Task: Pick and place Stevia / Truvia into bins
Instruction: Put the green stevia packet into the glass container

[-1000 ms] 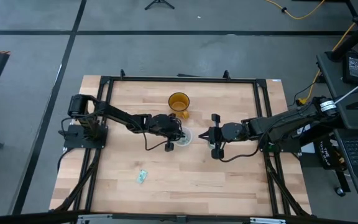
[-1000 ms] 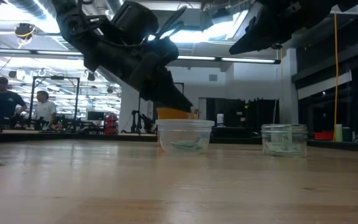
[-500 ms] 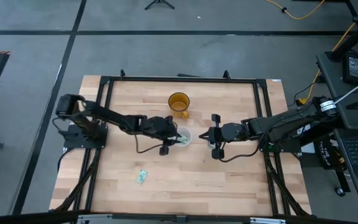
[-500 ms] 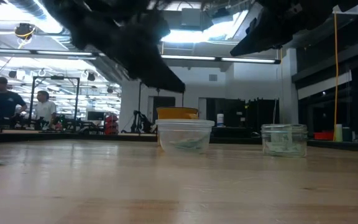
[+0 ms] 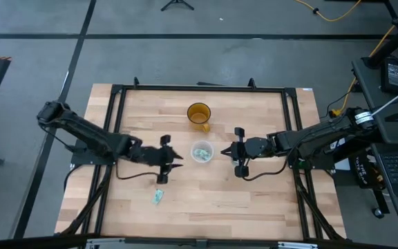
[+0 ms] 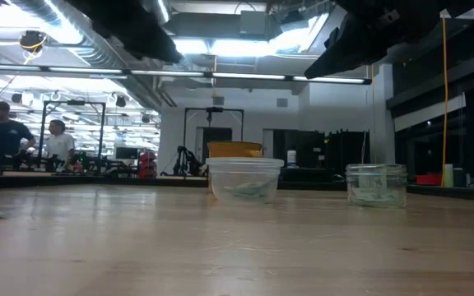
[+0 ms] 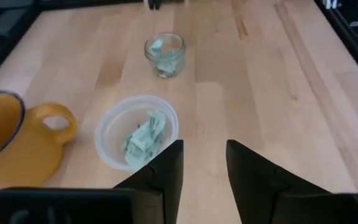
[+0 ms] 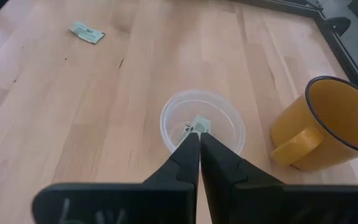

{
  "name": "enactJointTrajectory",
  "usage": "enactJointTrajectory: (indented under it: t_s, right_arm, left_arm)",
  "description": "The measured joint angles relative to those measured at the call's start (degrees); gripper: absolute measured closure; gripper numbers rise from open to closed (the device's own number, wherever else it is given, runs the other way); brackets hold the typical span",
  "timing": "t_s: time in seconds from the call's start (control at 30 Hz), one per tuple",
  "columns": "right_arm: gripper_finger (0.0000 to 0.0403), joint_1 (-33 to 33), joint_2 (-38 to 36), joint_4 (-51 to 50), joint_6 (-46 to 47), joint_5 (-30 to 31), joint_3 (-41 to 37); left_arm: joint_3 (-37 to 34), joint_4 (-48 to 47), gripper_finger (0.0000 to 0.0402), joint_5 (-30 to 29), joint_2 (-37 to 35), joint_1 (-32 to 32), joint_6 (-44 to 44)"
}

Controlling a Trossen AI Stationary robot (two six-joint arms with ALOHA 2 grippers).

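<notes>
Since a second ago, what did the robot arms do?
The left claw pulled back from over the clear plastic cup toward its own side of the table; it is open and empty now. The right claw stayed where it was, shut. The cup with its packets, the orange mug and the loose packet on the table did not move.

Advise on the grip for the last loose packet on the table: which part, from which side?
The packet lies flat on the bare table, near the front edge on the left arm's side, nothing touching it. Come straight down from above with the left gripper, the nearer one, and pinch across its short width at the middle. It is thin, so the fingertips must close right at the wood.
</notes>
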Motion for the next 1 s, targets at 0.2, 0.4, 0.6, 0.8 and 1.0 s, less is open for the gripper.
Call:
enactJointTrajectory:
  t_s: [0.2,0.4,0.6,0.8,1.0]
  right_arm:
    - [0.0384,0.00,0.00,0.19,0.15,0.00,0.00]
    - [0.0384,0.00,0.00,0.15,0.37,0.00,0.00]
    - [0.0384,0.00,0.00,-0.04,1.27,0.02,0.00]
    - [0.0384,0.00,0.00,-0.37,1.44,0.02,0.00]
    - [0.0384,0.00,0.00,-0.55,1.60,0.02,0.00]
  left_arm:
    - [3.52,-10.31,0.0286,-6.11,0.18,-8.44,-9.42]
    - [11.87,-29.79,0.0286,-8.21,3.28,-13.71,-23.65]
    - [18.03,-38.68,0.0286,-0.84,8.79,-16.40,-38.86]
    - [21.44,-46.01,0.0301,10.93,17.08,-16.59,-50.54]
    - [21.62,-45.35,0.0311,18.45,23.86,-16.57,-53.32]
